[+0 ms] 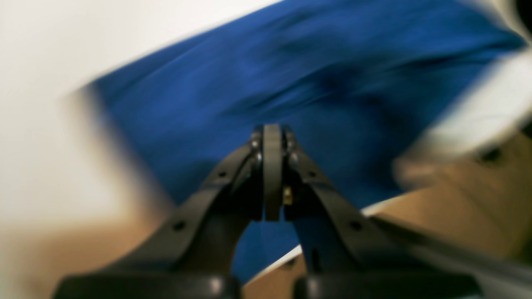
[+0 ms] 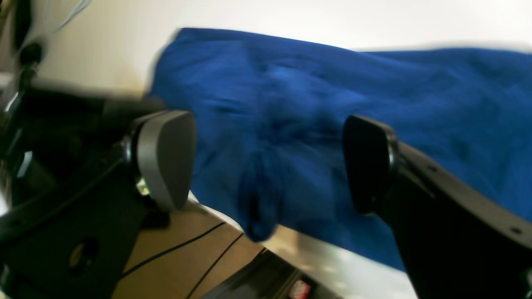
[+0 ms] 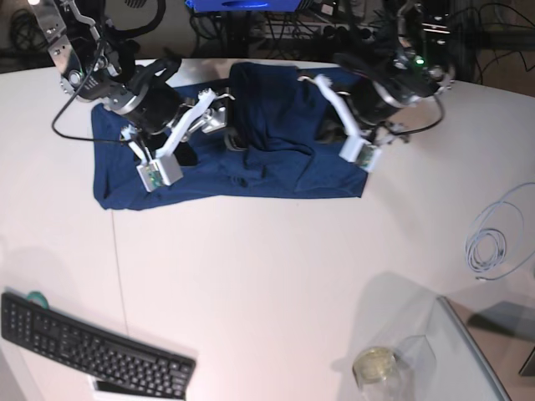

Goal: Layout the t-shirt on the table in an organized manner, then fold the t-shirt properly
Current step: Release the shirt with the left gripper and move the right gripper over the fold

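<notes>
Right now, risk one: the t-shirt (image 3: 226,159) could be sliding off the far edge of the table (image 3: 276,276), judging from the right wrist view, where a lump of cloth is hanging over that edge; a pull toward that side would be causing it.
Risk two: a grab at the bunched middle could be catching two layers at once, leaving the fold crooked, because the upper part is lying doubled over the lower part.
Risk three: both wrist views are blurring, so a fast reach could be missing the hem or dragging the flat part out of line.
Shirt location: it is lying at the far side of the table, spread wide, with its near hem running fairly straight and a darker folded mass sitting toward the far edge.
Left gripper (image 1: 272,174): its fingers are pressing tightly together with nothing showing between them; the shirt is lying beyond and below the tips, apart from them.
Right gripper (image 2: 270,162): its fingers are standing spread wide and pinching nothing; the shirt is filling the gap behind them, with the hanging lump sitting between the two pads (image 2: 164,158).
Touching or not: I cannot tell whether either gripper is brushing the cloth.
</notes>
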`<state>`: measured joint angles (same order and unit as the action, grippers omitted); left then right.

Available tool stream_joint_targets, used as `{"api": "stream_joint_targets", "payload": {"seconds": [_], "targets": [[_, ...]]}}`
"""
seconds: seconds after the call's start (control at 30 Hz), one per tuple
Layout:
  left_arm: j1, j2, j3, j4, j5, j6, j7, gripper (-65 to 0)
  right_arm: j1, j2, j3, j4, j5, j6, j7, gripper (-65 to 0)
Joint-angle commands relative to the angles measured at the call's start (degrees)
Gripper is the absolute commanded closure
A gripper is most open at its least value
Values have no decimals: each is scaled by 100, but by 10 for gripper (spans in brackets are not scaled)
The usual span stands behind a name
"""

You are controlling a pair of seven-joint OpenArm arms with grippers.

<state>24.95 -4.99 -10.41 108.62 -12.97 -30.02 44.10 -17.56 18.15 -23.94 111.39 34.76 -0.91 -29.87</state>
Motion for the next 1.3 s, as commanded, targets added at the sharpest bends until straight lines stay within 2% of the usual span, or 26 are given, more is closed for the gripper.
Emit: {"api": "stream_joint_targets", "payload": {"seconds": [0.0,0.1,0.2,0.3,0.4,0.53,0.6,0.7,0.8,1.03,1.1,1.27], "targets": [[94,-68,-413,96,-87,-62,-106,0,310,106,-212,127,-43,60,-15,-515],[323,-199,-1644,61,-96,-405,-133,0,1110,62,-1012,56,-175,42,-754,-515],[349,-173,-2866,-18,-96,-976,-115,0,1761,-281,-1628,-164,-228,42,-1229,-515],[243,-156,-4009,-352,-96,-998,-106,0,2235,-773,-2120,-709,-448,42,-1299,-515],[112,-156,-4765,-844,-96,-998,-106,0,2490,-1222,-2559,-1429,-799,34,-1273,-507],[-3,-208,-5530,-1627,-96,-998,-106,0,2517,-1899,-2788,-2379,-1793,25,-1237,-384],[-3,-208,-5741,-1917,-96,-998,-124,0,2464,-2171,-2779,-2695,-2382,-28,-1106,-368],[15,-217,-5846,-2180,-96,-998,-133,0,2341,-2330,-2788,-2915,-3041,-520,-903,-396],[24,-217,-5846,-2242,-96,-998,-142,0,2341,-2338,-2806,-2968,-3120,-749,-859,-399],[-3,-217,-5802,-2207,-87,-998,-142,0,2270,-2162,-2753,-2959,-3120,-784,-877,-396],[-3,-217,-5802,-2216,-87,-998,-142,0,2227,-2162,-2498,-2968,-3120,-784,-877,-368],[-3,-217,-5802,-2242,-87,-998,-142,0,2139,-2154,-1918,-2959,-3120,-784,-868,-231]]}}
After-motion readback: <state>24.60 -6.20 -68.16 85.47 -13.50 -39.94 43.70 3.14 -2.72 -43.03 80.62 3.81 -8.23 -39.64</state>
